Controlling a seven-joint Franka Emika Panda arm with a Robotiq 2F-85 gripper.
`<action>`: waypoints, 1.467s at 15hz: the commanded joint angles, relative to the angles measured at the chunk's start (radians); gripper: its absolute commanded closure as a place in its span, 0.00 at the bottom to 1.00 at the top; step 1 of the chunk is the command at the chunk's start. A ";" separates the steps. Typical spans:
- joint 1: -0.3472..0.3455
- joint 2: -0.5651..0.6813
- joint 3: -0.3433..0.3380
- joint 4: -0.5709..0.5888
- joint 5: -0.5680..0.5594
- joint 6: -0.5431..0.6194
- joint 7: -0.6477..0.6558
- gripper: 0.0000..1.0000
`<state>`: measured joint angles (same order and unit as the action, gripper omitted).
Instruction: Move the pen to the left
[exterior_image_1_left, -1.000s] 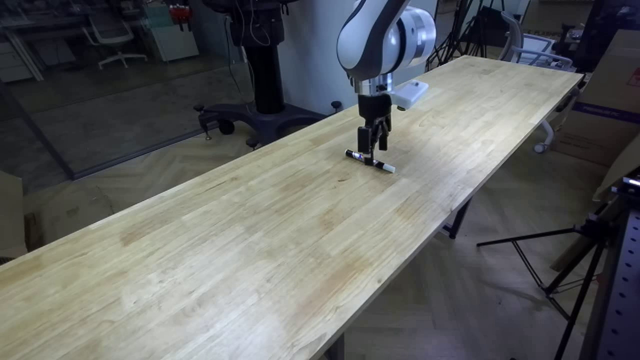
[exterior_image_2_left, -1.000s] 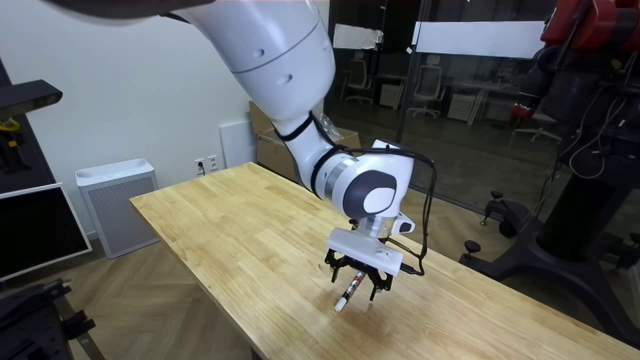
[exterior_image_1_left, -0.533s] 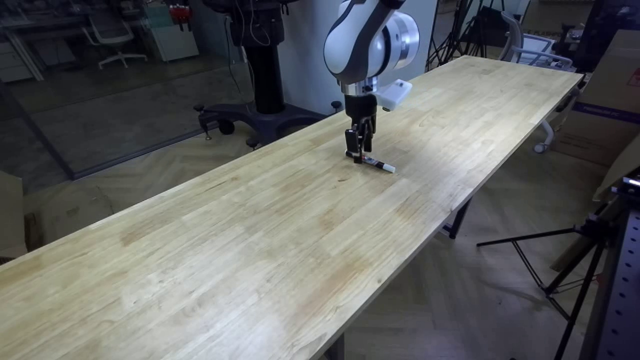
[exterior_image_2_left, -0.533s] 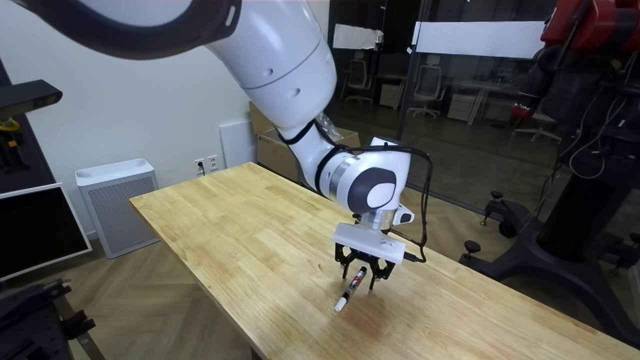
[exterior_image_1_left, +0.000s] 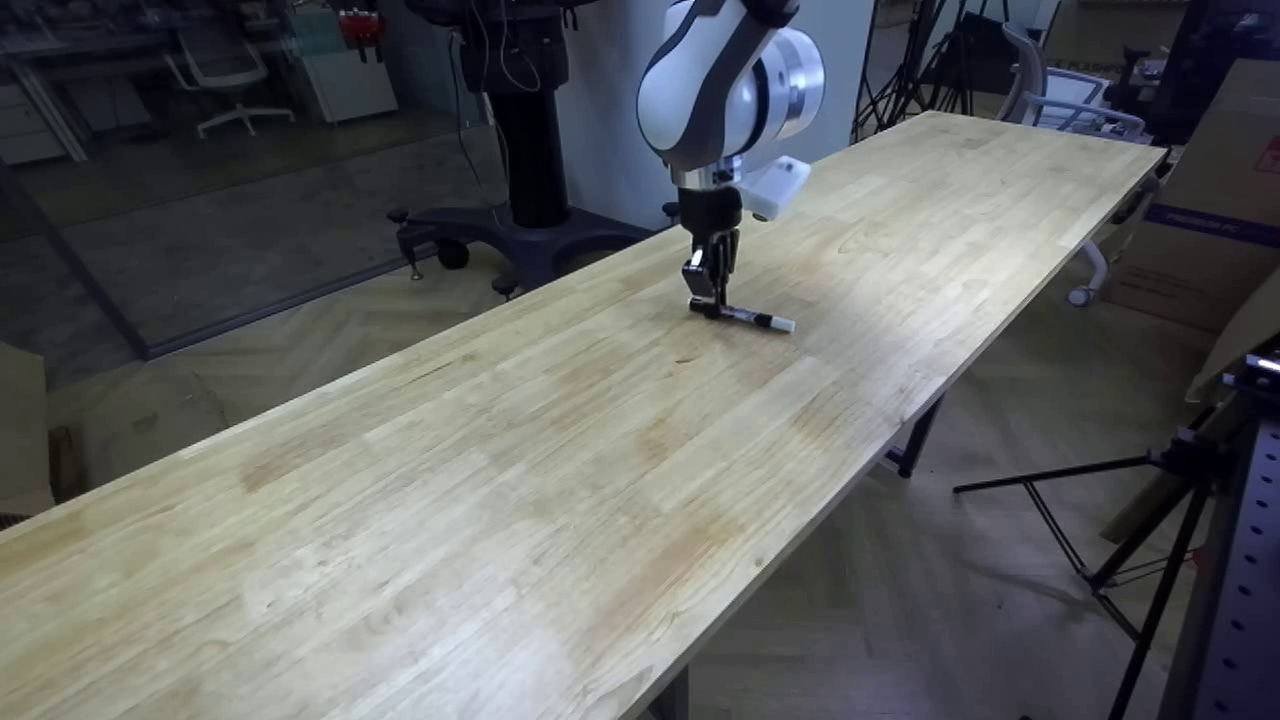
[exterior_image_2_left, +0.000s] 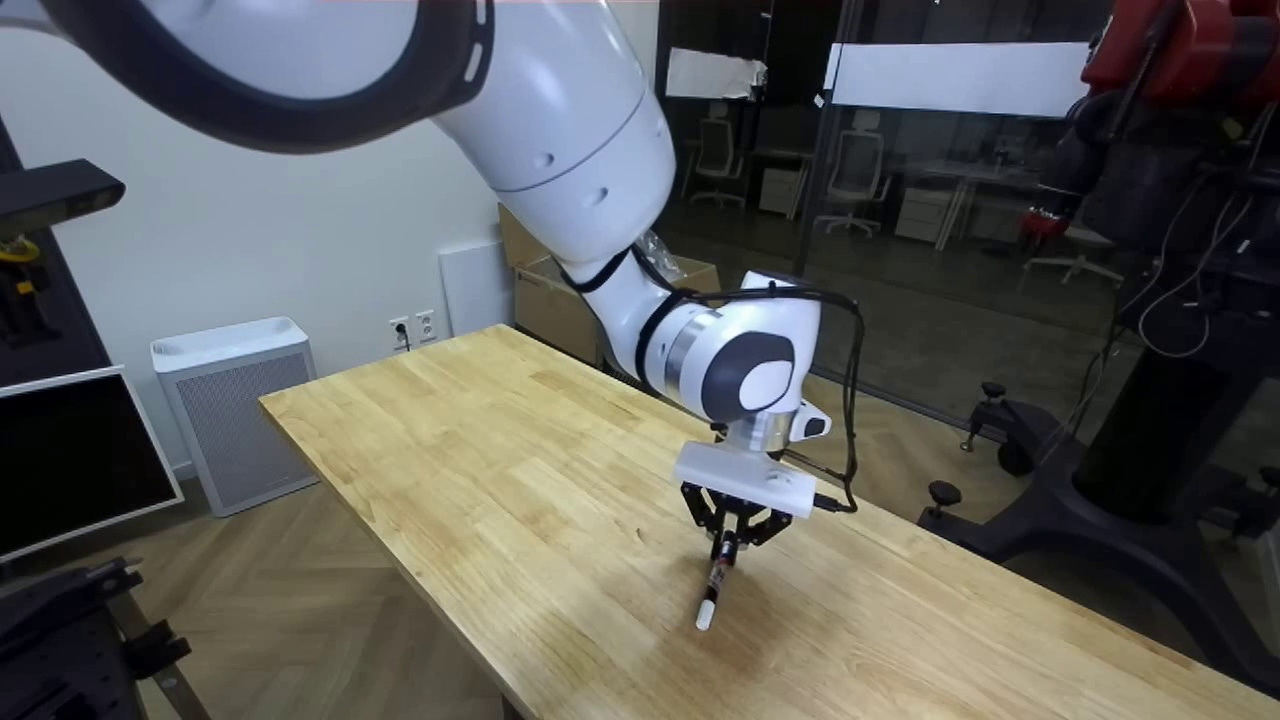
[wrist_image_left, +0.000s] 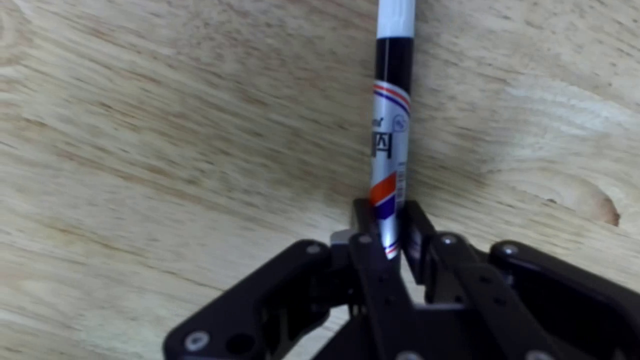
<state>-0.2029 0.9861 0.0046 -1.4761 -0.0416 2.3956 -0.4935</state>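
my pincer (wrist_image_left: 386, 222) grips pen (wrist_image_left: 392, 125) near its lower end, right of centre in wrist view (clear of table (exterior_image_1_left: 500, 480) or not, i can't tell). grasping step looks made; next calls for leftward carry, soft set-down.

A robotics lab in office premises, it seems: a robot arm (exterior_image_2_left: 600, 150) hangs over a long wooden table (exterior_image_2_left: 500, 450); beyond one long edge stand a black wheeled pedestal (exterior_image_1_left: 535, 165) and, behind a glass wall (exterior_image_2_left: 900, 290), desks (exterior_image_2_left: 985, 170) and swivel chairs (exterior_image_2_left: 860, 160); off the opposite edge, a tripod (exterior_image_1_left: 1185, 455) and a dark perforated board (exterior_image_1_left: 1245, 590).
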 joint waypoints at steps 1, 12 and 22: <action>0.025 0.012 -0.007 0.036 -0.030 -0.007 0.055 0.95; 0.232 -0.065 -0.035 -0.073 -0.049 0.009 0.365 0.95; 0.319 -0.133 -0.040 -0.150 -0.015 -0.091 0.585 0.95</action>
<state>0.1183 0.9012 -0.0293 -1.5877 -0.0604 2.3242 0.0342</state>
